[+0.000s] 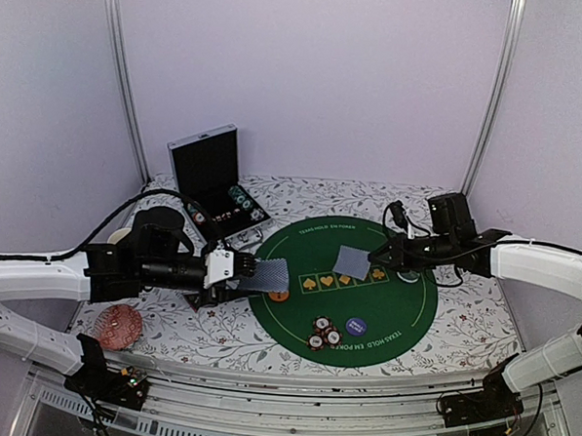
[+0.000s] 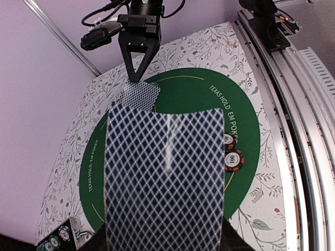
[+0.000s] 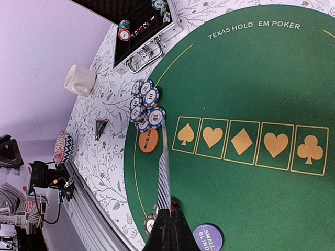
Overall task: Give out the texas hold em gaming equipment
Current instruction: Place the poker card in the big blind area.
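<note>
Left pincer [image 1: 235, 271] clenched on blue-grey diamond-backed playing card [image 1: 267, 273] at left edge of green round felt mat [image 1: 403, 312]. Right pincer [image 1: 374, 263] grips second card [image 1: 351, 261] over mat.

You look part-way:
- On mat: striped-edge poker chips [image 1: 324, 331], purple round button [image 1: 356, 326], orange round button [image 1: 279, 296].
- Off mat, on table [image 1: 461, 329]: black triangular marker [image 3: 101, 126].
- Open metal case [image 1: 208, 165] holds more.

Card hides your left fingers in wrist view.

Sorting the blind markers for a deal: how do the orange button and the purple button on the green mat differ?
Colour sets the orange button apart from the purple button. The orange one reads BIG BLIND, the purple one SMALL BLIND. The orange one lies at the mat's edge beside blue-striped chips; the purple one lies further in. Both are round and flat on the green mat.
</note>
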Available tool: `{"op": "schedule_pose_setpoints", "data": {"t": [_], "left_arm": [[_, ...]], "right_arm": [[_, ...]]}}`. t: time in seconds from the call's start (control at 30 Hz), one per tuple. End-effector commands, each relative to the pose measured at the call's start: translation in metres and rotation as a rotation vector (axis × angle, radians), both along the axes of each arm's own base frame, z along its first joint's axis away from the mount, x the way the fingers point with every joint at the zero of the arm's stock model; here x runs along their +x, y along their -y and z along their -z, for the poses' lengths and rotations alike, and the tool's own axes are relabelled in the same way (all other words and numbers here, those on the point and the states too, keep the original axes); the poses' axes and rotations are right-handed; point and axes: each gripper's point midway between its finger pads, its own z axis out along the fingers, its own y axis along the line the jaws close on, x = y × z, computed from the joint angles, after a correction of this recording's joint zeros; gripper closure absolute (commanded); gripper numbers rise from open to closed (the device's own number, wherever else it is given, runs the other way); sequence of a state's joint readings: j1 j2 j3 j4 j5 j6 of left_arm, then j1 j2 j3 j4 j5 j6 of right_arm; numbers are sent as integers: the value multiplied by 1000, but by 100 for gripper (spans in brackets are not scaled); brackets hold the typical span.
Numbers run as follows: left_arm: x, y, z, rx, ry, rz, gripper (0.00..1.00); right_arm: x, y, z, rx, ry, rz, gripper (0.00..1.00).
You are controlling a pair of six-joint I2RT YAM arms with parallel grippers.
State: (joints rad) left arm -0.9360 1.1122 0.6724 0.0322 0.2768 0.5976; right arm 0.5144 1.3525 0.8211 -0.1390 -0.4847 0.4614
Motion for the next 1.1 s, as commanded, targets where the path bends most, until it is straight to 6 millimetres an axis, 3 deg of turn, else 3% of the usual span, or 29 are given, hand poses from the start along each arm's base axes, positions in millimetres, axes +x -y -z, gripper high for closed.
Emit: {"op": "schedule_pose_setpoints", "data": {"t": [0.0,0.3,0.63,0.83,1.07], "left_arm": [[-5,6,-12,-31,20,22,56],[-6,6,-10,-27,17,24,56],[-4,6,-8,-18,22,15,56],[-5,5,-12,-29,23,20,56],[-8,5,-18,-46,24,30,56]], "right_arm": [[-6,9,4,-31,-1,11,98],[-6,6,13,-18,-41,11,98],[-12,-16,20,55,-95,-38,98],[-16,-36,24,58,-107,-77,98],[-22,-76,26,66,-119,-161,98]]}}
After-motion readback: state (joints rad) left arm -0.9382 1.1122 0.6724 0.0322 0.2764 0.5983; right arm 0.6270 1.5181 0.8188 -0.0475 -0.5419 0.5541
